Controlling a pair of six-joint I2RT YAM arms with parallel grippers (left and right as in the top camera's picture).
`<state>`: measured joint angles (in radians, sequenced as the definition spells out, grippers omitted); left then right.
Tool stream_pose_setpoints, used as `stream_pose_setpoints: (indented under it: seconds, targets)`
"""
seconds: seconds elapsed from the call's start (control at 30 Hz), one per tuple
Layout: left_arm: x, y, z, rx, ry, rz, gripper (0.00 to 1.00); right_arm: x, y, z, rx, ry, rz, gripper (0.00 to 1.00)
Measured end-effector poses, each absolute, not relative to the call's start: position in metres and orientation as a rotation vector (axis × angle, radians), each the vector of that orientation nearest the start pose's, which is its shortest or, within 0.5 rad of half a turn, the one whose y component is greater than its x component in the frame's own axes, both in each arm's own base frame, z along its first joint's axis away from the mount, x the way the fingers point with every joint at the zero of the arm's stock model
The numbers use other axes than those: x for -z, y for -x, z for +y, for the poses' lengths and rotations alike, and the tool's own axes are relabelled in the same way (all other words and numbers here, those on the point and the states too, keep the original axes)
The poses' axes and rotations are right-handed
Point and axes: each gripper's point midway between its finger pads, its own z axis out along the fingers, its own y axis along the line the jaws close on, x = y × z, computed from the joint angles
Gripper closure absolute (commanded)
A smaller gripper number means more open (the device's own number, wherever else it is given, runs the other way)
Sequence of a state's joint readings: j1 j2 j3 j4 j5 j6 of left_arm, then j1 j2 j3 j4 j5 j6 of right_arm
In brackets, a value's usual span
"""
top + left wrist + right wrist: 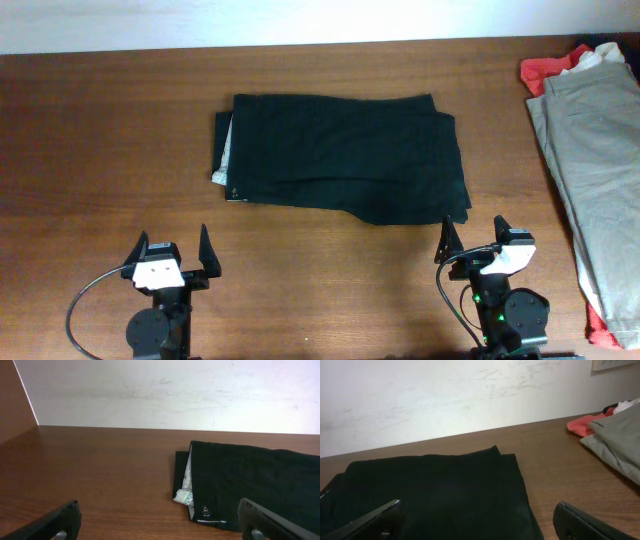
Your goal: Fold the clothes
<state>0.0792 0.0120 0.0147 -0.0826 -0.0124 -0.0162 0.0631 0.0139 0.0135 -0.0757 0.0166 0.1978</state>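
Note:
The black garment lies flat and folded in a rectangle on the wooden table, with pale grey-white lining showing at its left edge. It also shows in the left wrist view, with the lining, and in the right wrist view. My left gripper is open and empty near the front edge, left of the garment, and appears in its wrist view. My right gripper is open and empty just in front of the garment's right corner, and appears in its wrist view.
Beige-khaki trousers lie along the table's right side on top of a red cloth; both show in the right wrist view. A pale wall runs behind the table.

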Motion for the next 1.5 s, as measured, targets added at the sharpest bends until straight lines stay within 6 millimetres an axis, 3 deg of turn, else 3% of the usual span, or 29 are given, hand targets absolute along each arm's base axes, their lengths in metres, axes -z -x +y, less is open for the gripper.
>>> stream_pose_setpoints:
  seconds: [0.97, 1.03, 1.1, 1.27, 1.5]
  targets:
    - [-0.158, -0.245, 0.022, -0.058, 0.088, 1.649, 0.01, -0.159, -0.246, 0.013, -0.186, -0.124, 1.644, 0.01]
    - [-0.158, -0.245, 0.022, -0.058, 0.088, 1.649, 0.01, -0.167, -0.247, 0.013, -0.197, -0.125, 1.606, 0.01]
    - [-0.158, -0.245, 0.022, -0.058, 0.088, 1.649, 0.01, -0.173, -0.246, 0.020, -0.274, -0.134, 1.586, 0.01]
    - [-0.158, -0.245, 0.022, -0.058, 0.088, 1.649, 0.01, -0.164, -0.239, 0.054, -0.506, -0.060, 1.645, 0.01]
    - [-0.158, -0.245, 0.022, -0.058, 0.088, 1.649, 0.01, -0.173, -0.233, 0.072, -0.604, 0.020, 1.618, 0.01]
